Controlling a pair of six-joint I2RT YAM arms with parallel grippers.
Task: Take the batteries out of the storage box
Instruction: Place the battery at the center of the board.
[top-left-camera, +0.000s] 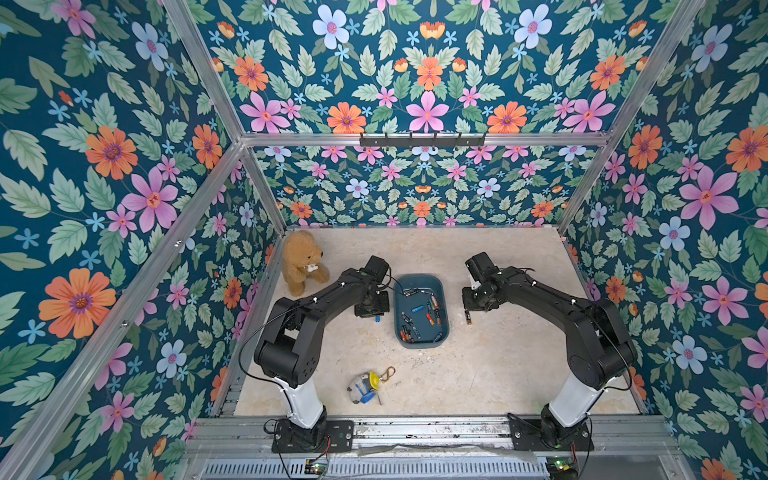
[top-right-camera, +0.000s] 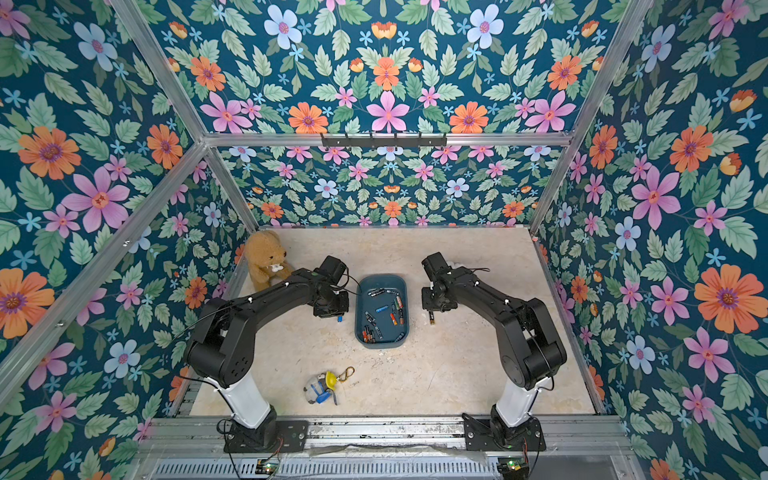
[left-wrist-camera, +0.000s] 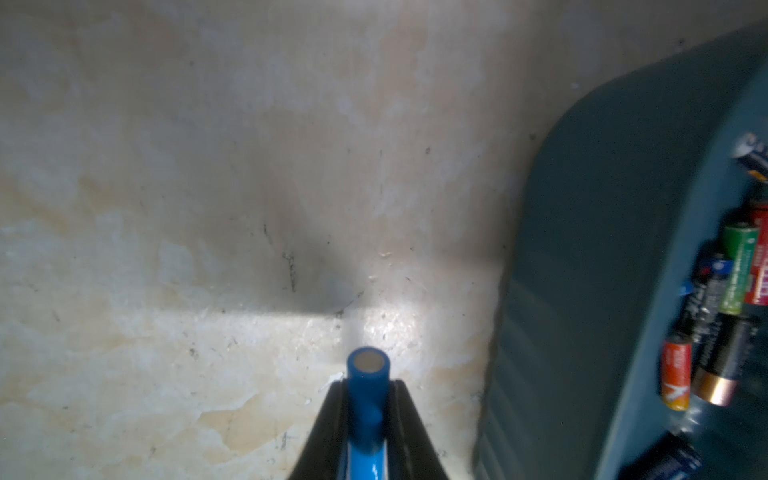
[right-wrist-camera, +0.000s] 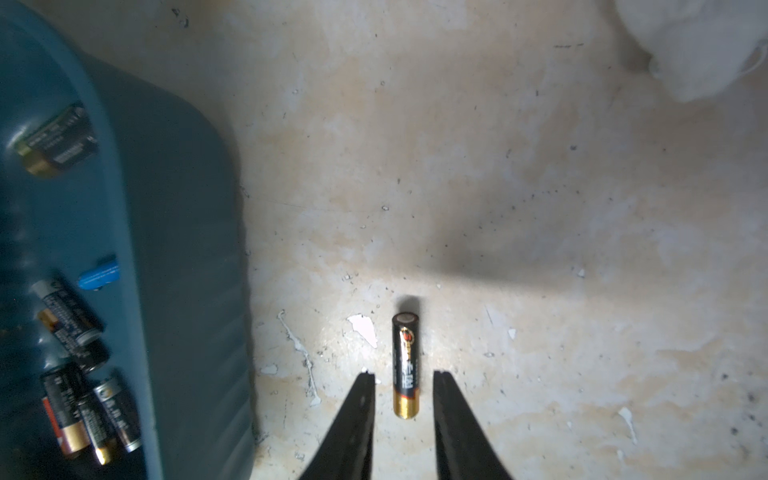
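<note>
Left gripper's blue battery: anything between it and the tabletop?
Nothing visible. The small blue cylindrical battery, clamped in the left gripper, faces bare mottled beige tabletop; the dark teal plastic storage box stands beside it, apart.

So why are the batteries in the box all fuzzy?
Left wrist view: the batteries in the storage box sit blurred at the frame's edge; right wrist view: the lone battery on the table is sharper, brightly lit, near a shadow.

Batteries (top-left-camera: 432, 309) in storage box (top-left-camera: 445, 307), teddy bear (top-left-camera: 301, 262) behind-left, keychain toy (top-left-camera: 365, 386) in front, one battery (top-left-camera: 468, 318) right
</note>
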